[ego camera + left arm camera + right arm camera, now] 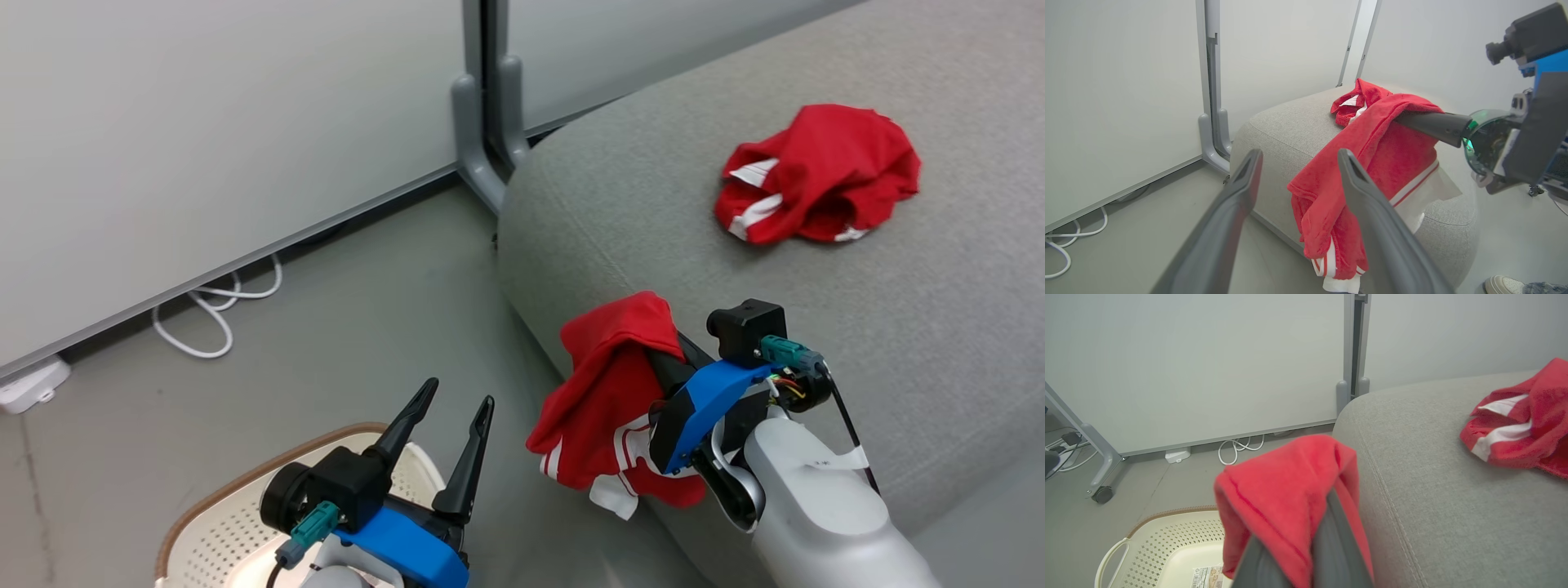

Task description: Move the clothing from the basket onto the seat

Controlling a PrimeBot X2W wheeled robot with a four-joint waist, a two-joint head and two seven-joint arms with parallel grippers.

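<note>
Head view: one garment [816,175] is laid on the seat [939,327]. The second garment [608,392], clamped in the right gripper [663,349], is unreleased; left gripper [458,392] spread

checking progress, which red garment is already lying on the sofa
The crumpled red garment lying free on the sofa; the other garment hangs from the right claw.

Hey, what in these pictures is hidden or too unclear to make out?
- Right tool tips: right wrist view, draped by the hanging garment.
- Basket inside: right wrist view, partly behind that garment, cut by bottom edge.
- Basket label: same view, too small to read.
- Person's shoe: left wrist view, cut by the corner.
</note>
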